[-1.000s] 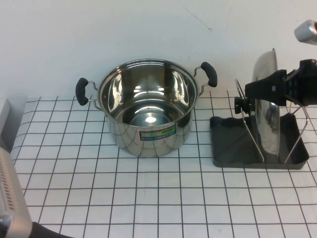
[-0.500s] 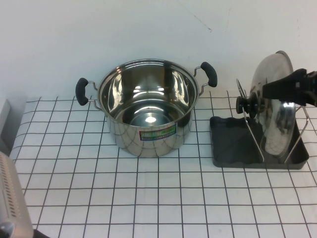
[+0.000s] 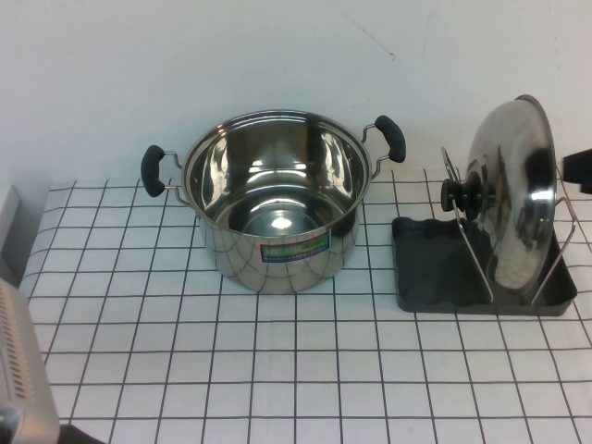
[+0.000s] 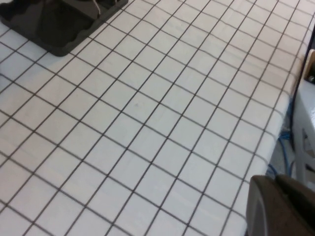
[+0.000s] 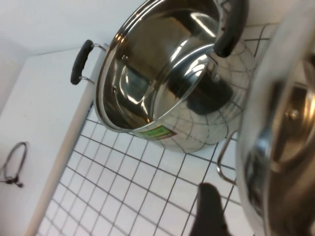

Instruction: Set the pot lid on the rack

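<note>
At the near left corner of the checked cloth (image 3: 277, 370) only the grey body of the left arm (image 3: 18, 370) shows in the high view; the left gripper (image 4: 278, 206) is a dark shape at the edge of its own wrist view, hanging over bare cloth near the table edge, and I cannot tell whether it is open or closed. Further right, towards the back, the pot (image 3: 273, 199) stands upright and uncovered, its two black handles pointing left and right. Close beside it sits the rack (image 3: 435, 268). The lid (image 3: 518, 194) stands on edge in the rack's right half, leaning between the wire loops (image 3: 472, 240), with its knob (image 3: 462, 196) facing the pot. The right gripper (image 3: 579, 170) shows only as a dark piece at the right edge, just beside the lid's rim and holding nothing; it is open
</note>
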### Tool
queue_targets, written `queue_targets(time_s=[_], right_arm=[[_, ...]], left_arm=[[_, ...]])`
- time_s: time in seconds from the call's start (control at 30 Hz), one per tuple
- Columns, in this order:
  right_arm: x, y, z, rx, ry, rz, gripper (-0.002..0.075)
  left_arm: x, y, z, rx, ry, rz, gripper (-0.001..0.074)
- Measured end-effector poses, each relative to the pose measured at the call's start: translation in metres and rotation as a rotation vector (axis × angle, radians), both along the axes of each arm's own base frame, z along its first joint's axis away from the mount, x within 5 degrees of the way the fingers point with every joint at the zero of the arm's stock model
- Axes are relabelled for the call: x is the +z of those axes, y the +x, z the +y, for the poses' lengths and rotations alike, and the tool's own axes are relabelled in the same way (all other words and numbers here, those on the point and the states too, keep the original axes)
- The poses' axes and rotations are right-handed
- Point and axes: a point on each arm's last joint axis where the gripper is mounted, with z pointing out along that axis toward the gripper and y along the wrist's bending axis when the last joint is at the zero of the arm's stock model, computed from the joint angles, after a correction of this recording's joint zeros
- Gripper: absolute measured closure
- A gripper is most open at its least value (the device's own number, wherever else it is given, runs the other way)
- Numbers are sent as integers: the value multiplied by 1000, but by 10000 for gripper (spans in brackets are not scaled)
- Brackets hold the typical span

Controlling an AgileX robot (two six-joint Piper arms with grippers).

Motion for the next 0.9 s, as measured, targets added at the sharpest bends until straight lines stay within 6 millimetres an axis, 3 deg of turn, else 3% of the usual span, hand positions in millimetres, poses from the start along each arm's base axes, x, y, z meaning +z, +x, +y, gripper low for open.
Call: queue_targets(time_s=[0.17, 0.3, 0.37, 0.43, 0.67, 0.8, 0.9], right_arm=[[5, -10, -22, -22, 33, 26, 299], [19, -29, -25, 11, -96, 6, 484], [30, -40, -18, 52, -159, -23, 613], [41, -51, -7, 97, -221, -58, 676], [84, -116, 42, 305, -595, -279, 718], [109, -162, 50, 288, -731, -416, 719], [122, -192, 44, 187, -808, -496, 720]], left_arm=[[-6, 8, 9, 75, 119, -56, 737], [-10, 19, 22, 254, 214, -65, 737], [-11, 22, 27, 342, 225, -49, 737], [-12, 25, 31, 417, 240, -30, 737], [-13, 22, 36, 478, 237, 18, 737], [-5, 17, 40, 543, 97, -19, 737], [3, 9, 46, 577, -67, -108, 737]])
